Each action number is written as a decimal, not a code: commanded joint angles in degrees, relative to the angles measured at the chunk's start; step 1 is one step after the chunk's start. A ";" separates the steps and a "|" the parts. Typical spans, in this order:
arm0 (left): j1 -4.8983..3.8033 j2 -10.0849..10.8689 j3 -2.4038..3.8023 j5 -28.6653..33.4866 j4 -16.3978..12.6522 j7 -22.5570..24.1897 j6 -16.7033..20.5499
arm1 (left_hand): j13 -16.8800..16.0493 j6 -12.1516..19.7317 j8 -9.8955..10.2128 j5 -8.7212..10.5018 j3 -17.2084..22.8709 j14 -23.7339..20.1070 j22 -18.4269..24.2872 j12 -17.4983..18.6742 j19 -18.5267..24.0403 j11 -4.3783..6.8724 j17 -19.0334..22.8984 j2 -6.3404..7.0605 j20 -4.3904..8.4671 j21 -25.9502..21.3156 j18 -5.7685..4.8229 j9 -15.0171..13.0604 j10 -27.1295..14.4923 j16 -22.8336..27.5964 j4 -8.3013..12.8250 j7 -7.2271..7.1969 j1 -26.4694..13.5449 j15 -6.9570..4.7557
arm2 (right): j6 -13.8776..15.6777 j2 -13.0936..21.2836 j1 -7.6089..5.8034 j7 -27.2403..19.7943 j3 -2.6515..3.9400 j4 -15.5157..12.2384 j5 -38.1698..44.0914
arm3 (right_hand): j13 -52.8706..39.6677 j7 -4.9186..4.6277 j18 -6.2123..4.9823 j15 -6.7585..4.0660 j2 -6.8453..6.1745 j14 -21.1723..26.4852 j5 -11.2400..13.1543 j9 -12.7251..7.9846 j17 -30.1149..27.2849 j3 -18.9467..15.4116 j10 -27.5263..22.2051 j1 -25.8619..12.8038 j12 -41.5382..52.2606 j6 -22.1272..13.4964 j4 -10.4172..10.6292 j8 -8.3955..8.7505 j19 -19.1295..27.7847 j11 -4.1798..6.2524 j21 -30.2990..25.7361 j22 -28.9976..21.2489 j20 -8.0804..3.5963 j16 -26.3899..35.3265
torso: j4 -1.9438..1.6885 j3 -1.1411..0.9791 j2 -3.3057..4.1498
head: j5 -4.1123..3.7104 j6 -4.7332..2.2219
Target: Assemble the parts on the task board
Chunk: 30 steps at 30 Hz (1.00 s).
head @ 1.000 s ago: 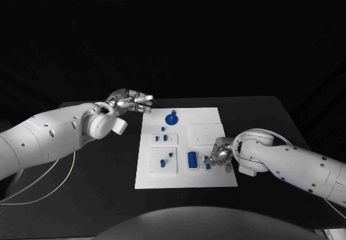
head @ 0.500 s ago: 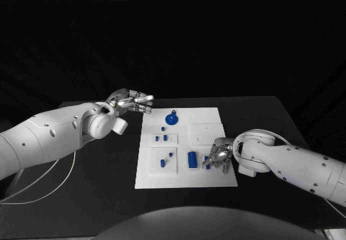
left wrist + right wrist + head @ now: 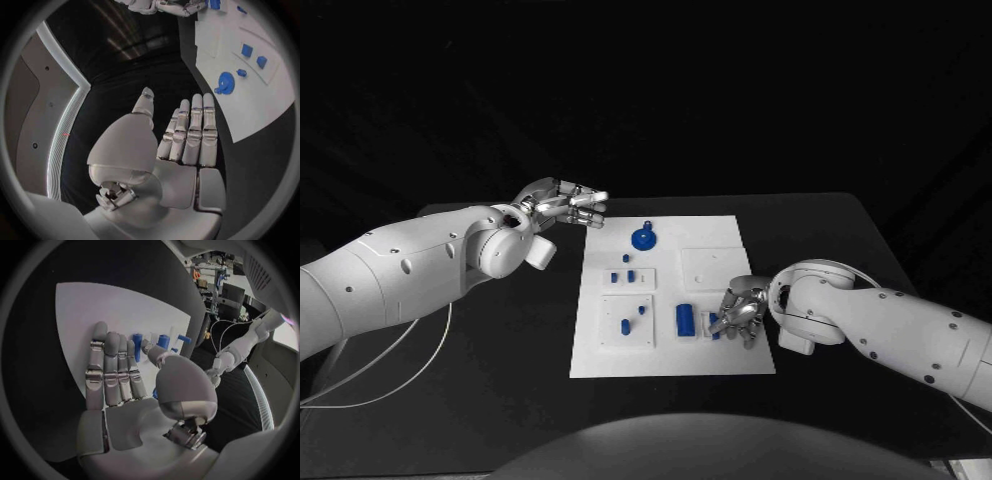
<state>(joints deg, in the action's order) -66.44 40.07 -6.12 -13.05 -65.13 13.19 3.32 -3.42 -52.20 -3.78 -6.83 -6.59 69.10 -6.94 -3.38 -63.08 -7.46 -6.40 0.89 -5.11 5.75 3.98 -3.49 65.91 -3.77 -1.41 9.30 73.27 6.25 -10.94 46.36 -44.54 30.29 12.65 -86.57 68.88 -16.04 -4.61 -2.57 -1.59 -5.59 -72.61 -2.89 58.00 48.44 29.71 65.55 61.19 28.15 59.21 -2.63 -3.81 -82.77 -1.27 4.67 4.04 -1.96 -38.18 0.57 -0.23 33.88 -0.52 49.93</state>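
We see the white task board (image 3: 733,360) lying in the middle of the black worktop (image 3: 502,340), with small blue parts (image 3: 684,318) set on it. The left hand (image 3: 567,205) hovers off the board's far left corner, fingers extended side by side, holding nothing. The right hand (image 3: 740,313) rests over the board's right side, just beside the blue parts; we cannot tell whether it pinches one.

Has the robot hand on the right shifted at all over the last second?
Yes, slightly. The right robot hand has slid toward the right edge of the task board, ending beside the tall blue part.
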 commanded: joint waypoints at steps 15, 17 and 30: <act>-0.04 0.03 0.01 -0.51 -0.12 0.02 -0.90 | -0.08 0.07 0.21 -0.40 -0.06 -0.02 0.06 -0.15 -0.02 0.17 -0.06 -0.54 -0.12 0.35 -0.46 0.05 -0.32 0.08 -0.30 -0.07 -0.46 -0.16 | -1.68 1.95 -0.73 -0.53 -0.68 -0.10 -5.34 | 0.17 1.44 -0.37 -1.56 -1.04 -5.86 -0.32 -13.63 -12.73 -0.28 4.93 -2.97 0.70 2.11 -0.03 0.24 -2.17 1.46 0.85 -0.06 -1.64 0.16 | 0.02 0.00 -0.02 | 0.11 -0.33; -0.04 0.08 0.01 -0.56 -0.07 0.02 -0.87 | -0.08 0.07 0.21 -0.40 -0.06 -0.02 0.06 -0.15 -0.02 0.17 -0.06 -0.54 -0.12 0.35 -0.46 0.05 -0.32 0.08 -0.30 -0.07 -0.46 -0.16 | -5.28 2.99 -1.57 -0.87 -0.63 -0.11 -9.46 | 1.55 0.98 0.02 -0.61 -0.77 -3.69 -0.04 -15.67 -14.38 -1.66 3.00 -1.91 -2.12 1.17 -0.18 0.34 0.45 0.67 -0.98 -0.30 -0.61 1.86 | 0.08 0.00 -0.03 | 0.15 -0.40; -0.04 0.04 0.00 -0.65 0.14 0.05 -0.87 | -0.08 -0.02 0.21 -0.45 -0.14 0.02 0.07 -0.15 -0.04 0.17 -0.07 -0.51 -0.10 0.40 -0.45 0.04 -0.31 0.08 -0.30 -0.08 -0.33 -0.17 | -21.65 6.74 -5.26 -4.07 0.39 3.37 -33.94 | 12.63 -0.05 1.43 6.93 1.89 8.77 -10.42 -47.84 -44.20 -6.07 -0.90 7.59 -24.55 0.33 -4.71 0.33 43.86 -4.05 -1.49 -0.91 11.42 34.36 | -0.01 -0.02 0.02 | -0.28 -0.79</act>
<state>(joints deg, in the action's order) -66.45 40.21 -6.14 -13.51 -64.91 12.95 3.18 -3.42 -52.20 -3.78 -7.04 -6.59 69.10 -6.95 -3.38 -63.08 -7.46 -6.38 0.66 -5.11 5.97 3.98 -3.49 65.92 -3.77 -1.40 9.30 73.04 6.25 -26.38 53.11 -50.02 29.09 13.24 -83.57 43.37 -3.43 -4.73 -0.01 5.51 -3.64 -64.50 -12.68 10.89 5.32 23.55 65.14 68.46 3.73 59.37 -7.10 -3.32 -41.72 -5.22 3.47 3.40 7.82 -4.84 0.62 -0.24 33.85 -0.74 49.19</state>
